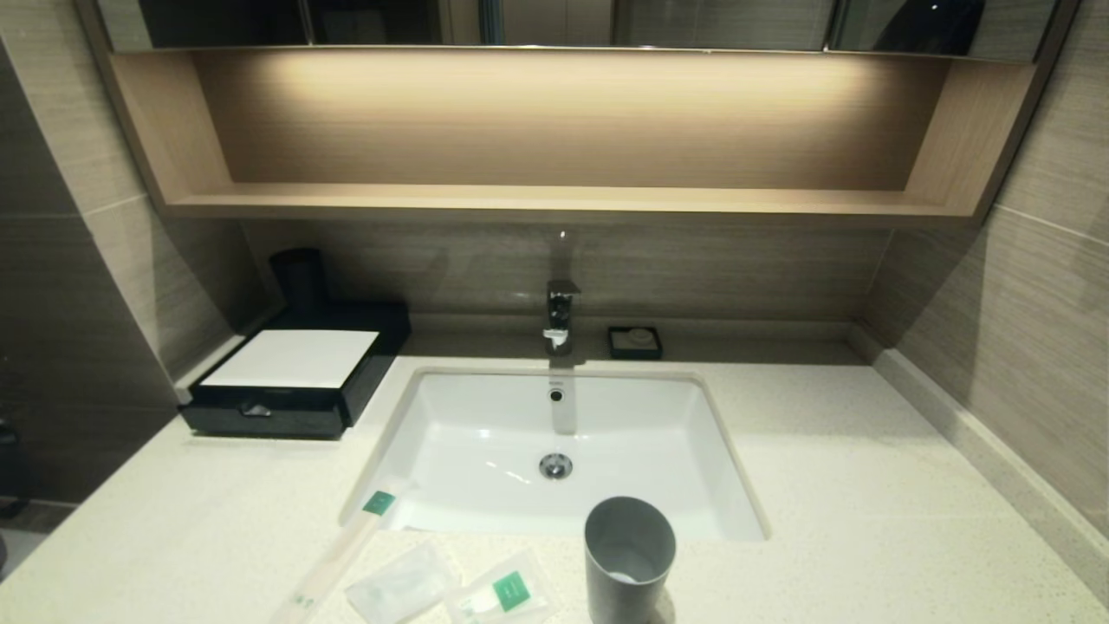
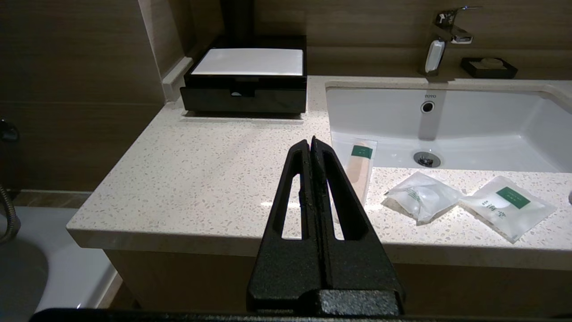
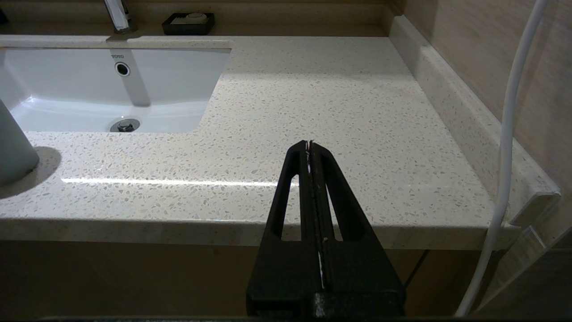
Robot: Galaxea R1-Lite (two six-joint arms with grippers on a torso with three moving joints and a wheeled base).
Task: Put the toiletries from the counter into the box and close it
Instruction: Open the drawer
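The black box (image 1: 295,381) with a white top panel stands at the counter's back left, drawer shut; it shows in the left wrist view (image 2: 248,74) too. The long pale wrapped stick (image 1: 342,546) with a green label lies at the basin's front left corner (image 2: 359,167). Two translucent sachets lie by the front edge: a plain one (image 1: 400,588) (image 2: 422,197) and one with a green square (image 1: 502,594) (image 2: 505,205). My left gripper (image 2: 311,142) is shut and empty, held before the counter's front edge. My right gripper (image 3: 309,145) is shut and empty, before the counter's right part. Neither gripper shows in the head view.
A grey tumbler cup (image 1: 628,559) stands at the front, right of the sachets. The white sunken basin (image 1: 485,416) with its tap (image 1: 561,316) is in the middle. A small black soap dish (image 1: 635,342) sits at the back. A white cable (image 3: 505,147) hangs at the right wall.
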